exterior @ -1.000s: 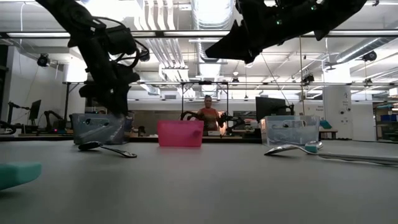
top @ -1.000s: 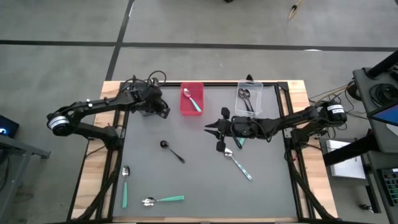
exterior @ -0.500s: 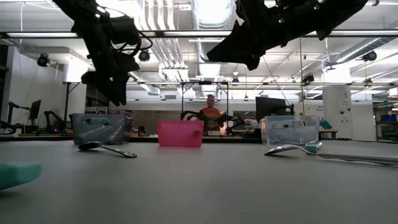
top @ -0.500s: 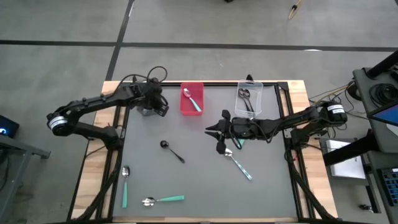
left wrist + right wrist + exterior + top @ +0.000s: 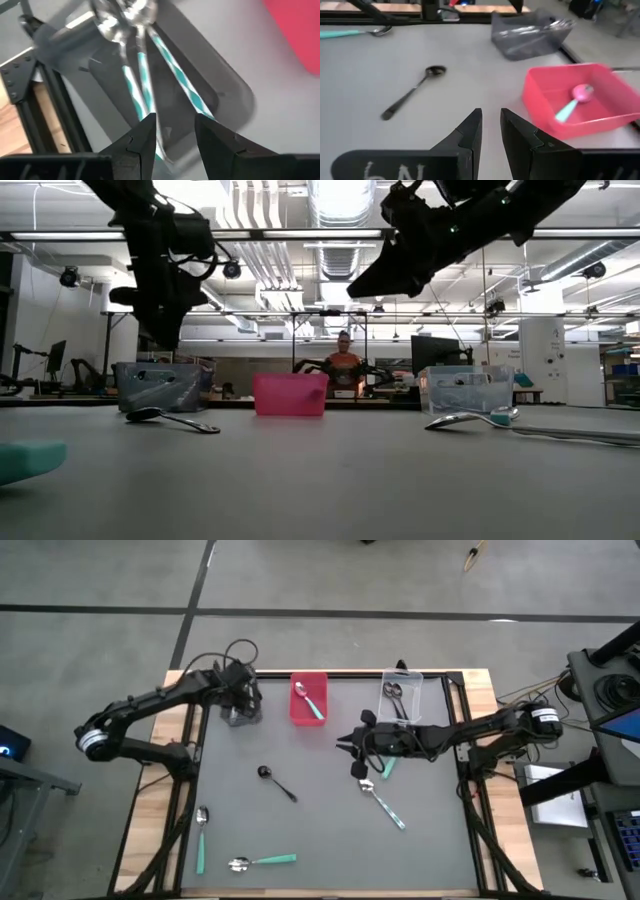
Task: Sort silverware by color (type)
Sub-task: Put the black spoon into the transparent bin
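My left gripper [image 5: 243, 708] [image 5: 172, 136] hangs open above the grey bin [image 5: 238, 716], fingers pointing steeply down, nothing between them. Striped teal-handled spoons [image 5: 141, 75] lie in that bin. My right gripper [image 5: 345, 745] [image 5: 491, 129] hovers over the mat's middle, pointing toward the table's left, its fingers a narrow gap apart and empty. Loose on the mat lie a black spoon [image 5: 277, 782] [image 5: 413, 91], a teal-handled spoon [image 5: 383, 803] and two more spoons near the front left [image 5: 201, 838] [image 5: 262, 861].
A red bin [image 5: 308, 712] [image 5: 615, 115] with one spoon [image 5: 574, 102] stands at the far middle. A clear bin [image 5: 412, 688] with dark spoons stands at the far right. A teal bit [image 5: 387, 769] shows under my right arm. A person [image 5: 343, 365] stands beyond the table.
My left gripper has risen and drawn back toward the table's far left corner over the grey bin, tipping to point more steeply down; its fingers stay open. My right gripper has tipped a little downward.
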Controlling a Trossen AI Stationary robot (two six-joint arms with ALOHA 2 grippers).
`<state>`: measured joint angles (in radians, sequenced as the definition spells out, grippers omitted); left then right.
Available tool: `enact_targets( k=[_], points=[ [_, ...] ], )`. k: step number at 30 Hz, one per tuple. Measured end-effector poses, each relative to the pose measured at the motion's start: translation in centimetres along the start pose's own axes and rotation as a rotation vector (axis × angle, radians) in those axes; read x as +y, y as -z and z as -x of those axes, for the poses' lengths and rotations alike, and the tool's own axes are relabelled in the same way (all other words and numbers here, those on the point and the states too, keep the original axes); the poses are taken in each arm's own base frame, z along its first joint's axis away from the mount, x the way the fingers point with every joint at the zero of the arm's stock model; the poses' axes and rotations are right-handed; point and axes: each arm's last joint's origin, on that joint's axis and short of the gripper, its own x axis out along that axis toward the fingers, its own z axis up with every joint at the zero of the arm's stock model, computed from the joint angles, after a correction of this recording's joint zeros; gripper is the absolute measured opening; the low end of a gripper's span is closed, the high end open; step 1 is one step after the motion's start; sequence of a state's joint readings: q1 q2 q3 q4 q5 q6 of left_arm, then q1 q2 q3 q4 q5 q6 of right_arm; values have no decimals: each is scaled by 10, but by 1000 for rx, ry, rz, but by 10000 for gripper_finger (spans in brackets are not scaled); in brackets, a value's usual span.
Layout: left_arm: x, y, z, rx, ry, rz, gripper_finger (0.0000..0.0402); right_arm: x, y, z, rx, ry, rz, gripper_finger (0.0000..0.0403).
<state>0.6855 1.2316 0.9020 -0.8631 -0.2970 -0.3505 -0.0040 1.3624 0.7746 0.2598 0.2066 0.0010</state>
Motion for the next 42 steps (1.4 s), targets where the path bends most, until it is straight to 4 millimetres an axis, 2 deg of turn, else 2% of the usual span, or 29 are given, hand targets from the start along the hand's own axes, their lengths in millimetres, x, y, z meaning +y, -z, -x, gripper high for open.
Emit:
enact_targets(
  k=[8,13,20,30,42],
  points=[
    [23,-17,-21,-12,-37,91,108,-28,-7,5,-22,78,48,61],
    [22,-27,-39,-22,-36,76,105,-31,-1,3,37,84,55,61],
    [17,-29,-61,51,-50,59,111,-32,1,3,50,64,63,61],
    [15,-29,-66,61,-26,59,175,-31,0,3,43,19,62,61],
    [18,-34,-67,30,-24,29,180,-31,0,3,43,19,61,61]
  ],
)
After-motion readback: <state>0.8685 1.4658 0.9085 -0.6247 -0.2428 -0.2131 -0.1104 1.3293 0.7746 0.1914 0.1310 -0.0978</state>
